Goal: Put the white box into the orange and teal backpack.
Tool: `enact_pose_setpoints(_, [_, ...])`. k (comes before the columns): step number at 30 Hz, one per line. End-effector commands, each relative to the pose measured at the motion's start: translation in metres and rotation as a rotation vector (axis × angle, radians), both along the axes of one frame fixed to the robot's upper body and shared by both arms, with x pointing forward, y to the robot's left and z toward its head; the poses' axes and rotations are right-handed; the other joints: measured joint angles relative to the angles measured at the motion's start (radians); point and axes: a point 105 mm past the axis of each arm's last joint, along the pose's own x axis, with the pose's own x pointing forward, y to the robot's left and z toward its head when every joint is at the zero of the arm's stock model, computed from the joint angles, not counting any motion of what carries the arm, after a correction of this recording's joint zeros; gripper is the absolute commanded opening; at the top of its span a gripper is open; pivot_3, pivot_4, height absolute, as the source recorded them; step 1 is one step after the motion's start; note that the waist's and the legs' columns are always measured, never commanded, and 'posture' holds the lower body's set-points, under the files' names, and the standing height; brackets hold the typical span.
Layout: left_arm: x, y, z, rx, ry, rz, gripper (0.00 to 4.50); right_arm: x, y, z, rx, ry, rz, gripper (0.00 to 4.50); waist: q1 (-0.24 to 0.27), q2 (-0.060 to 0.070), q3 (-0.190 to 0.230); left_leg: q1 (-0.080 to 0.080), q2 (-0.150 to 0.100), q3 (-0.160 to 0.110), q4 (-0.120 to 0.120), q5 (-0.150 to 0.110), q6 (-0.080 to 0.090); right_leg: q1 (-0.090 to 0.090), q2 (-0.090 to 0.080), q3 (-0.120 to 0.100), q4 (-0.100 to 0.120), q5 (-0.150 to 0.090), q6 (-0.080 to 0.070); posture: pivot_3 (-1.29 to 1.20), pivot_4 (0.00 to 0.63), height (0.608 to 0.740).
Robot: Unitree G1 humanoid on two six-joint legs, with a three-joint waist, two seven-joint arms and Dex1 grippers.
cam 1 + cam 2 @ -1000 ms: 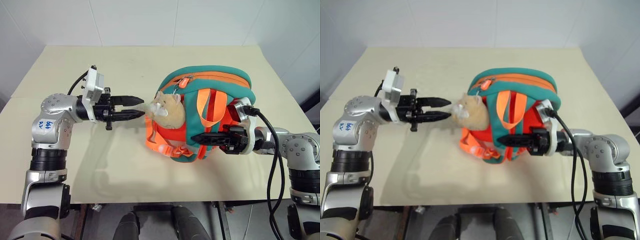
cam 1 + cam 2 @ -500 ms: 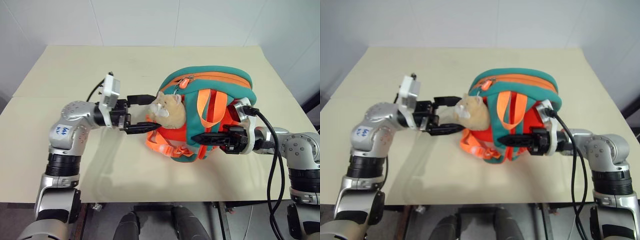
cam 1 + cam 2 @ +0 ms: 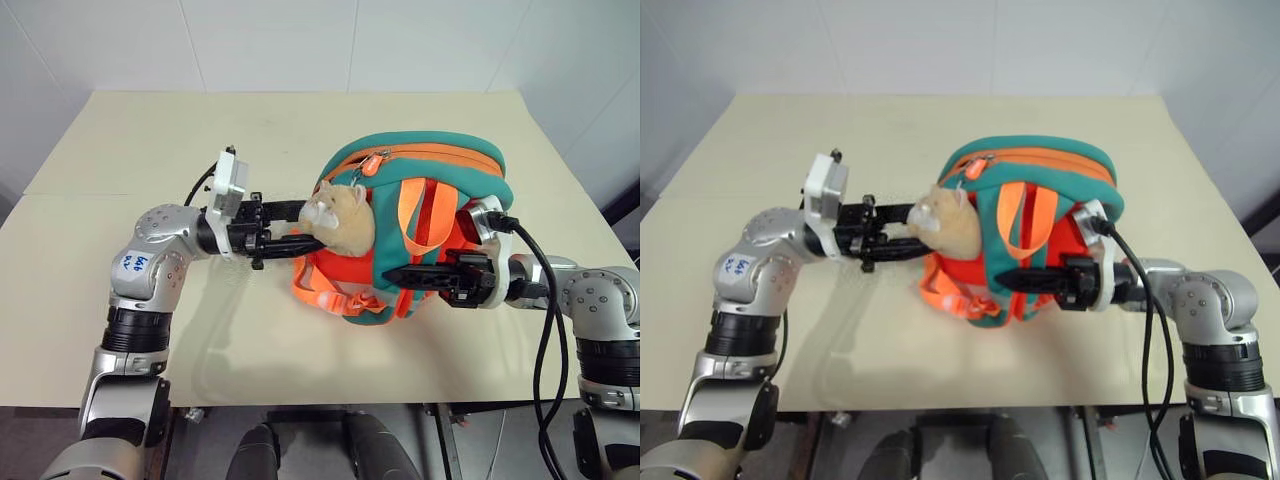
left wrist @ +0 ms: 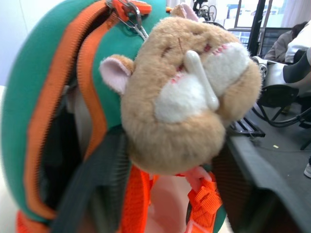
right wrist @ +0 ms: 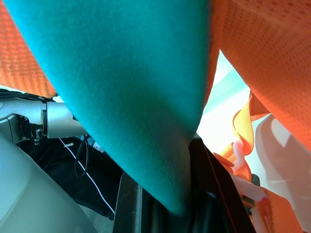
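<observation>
the orange and teal backpack [image 3: 415, 235] stands on the beige table [image 3: 150, 130], right of centre, between the two arms. the right gripper [image 3: 392, 276] has its fingers pressed together on a broad teal piece [image 5: 141, 97] at the backpack's near side. the left gripper [image 3: 305, 240] reaches in from the left, level, its fingers narrowed around the underside of the beige plush charm [image 3: 342, 214] that hangs from the zip pull; whether they actually pinch the plush or the orange webbing [image 3: 320, 290] below it, i cannot tell.

the white box is not to be found on the table or in either gripper, and the zip along the top is open, so it may already be inside; that is only a guess.

risks from here: the left gripper may have the charm rather than the bag, and a pull on it would strain the small metal clip [image 4: 130, 12] or tug the zip sideways instead of steadying the backpack. the loose orange loops could snag a finger. with only a piece of the teal cloth between the fingers, the bag could swing or slip from the right gripper.

writing: a blue handwritten mark on a sticker [image 3: 133, 262] on the left arm, not legible. no brand on the backpack that i can read.
</observation>
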Motion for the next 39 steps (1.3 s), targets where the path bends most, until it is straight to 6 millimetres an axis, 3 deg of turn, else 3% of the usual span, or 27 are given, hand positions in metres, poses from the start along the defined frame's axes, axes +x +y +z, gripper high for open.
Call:
enact_pose_setpoints(1, [-0.004, 0.015, 0.025, -0.024, -0.107, 0.009, 1.18, -0.005, 0.003, 0.003, 0.009, -0.02, 0.019, 0.03, -0.002, 0.0, 0.0, 0.0, 0.0, 0.0, 0.0, 0.0, 0.0, 0.0, 0.0, 0.0, 0.0, 0.0, 0.0, 0.0, 0.15, 0.74])
enact_pose_setpoints(6, [0.004, 0.033, 0.034, 0.008, -0.14, 0.085, 0.25, -0.004, 0.003, 0.003, 0.008, -0.019, 0.021, 0.03, -0.001, 0.0, 0.0, 0.0, 0.0, 0.0, -0.001, 0.0, 0.0, 0.0, 0.0, 0.0, -0.001, 0.0, 0.0, 0.0, 0.15, 0.74])
enact_pose_setpoints(17, [0.021, 0.065, 0.044, 0.04, -0.166, 0.236, 0.25, -0.004, 0.003, 0.003, 0.007, -0.018, 0.018, 0.03, -0.002, 0.0, 0.0, 0.0, 0.0, 0.0, -0.001, 0.0, 0.0, 0.0, 0.0, 0.0, -0.001, 0.0, 0.0, 0.0, 0.15, 0.74])
enact_pose_setpoints(27, [0.022, 0.058, 0.032, 0.023, -0.068, 0.229, 0.25, -0.005, 0.004, 0.003, 0.008, -0.018, 0.016, 0.03, -0.001, 0.0, 0.0, 0.0, 0.0, 0.0, -0.001, 0.0, 0.0, 0.0, 0.0, 0.0, -0.001, 0.0, 0.0, 0.0, 0.15, 0.74])
enact_pose_setpoints(34, [0.014, 0.052, 0.033, 0.033, -0.121, 0.19, 2.36, -0.005, 0.005, 0.003, 0.009, -0.019, 0.02, 0.03, 0.003, 0.0, 0.0, 0.0, 0.0, 0.0, 0.0, 0.0, 0.0, 0.0, 0.0, 0.0, -0.001, 0.0, 0.0, 0.0, 0.15, 0.74])
enact_pose_setpoints(39, [0.009, 0.055, 0.036, 0.028, -0.131, 0.173, 2.36, -0.005, 0.006, 0.003, 0.009, -0.019, 0.022, 0.03, 0.01, 0.0, 0.0, -0.001, 0.0, 0.0, -0.001, 0.0, 0.0, 0.0, -0.001, 0.0, -0.002, 0.0, 0.0, 0.0, 0.15, 0.74])
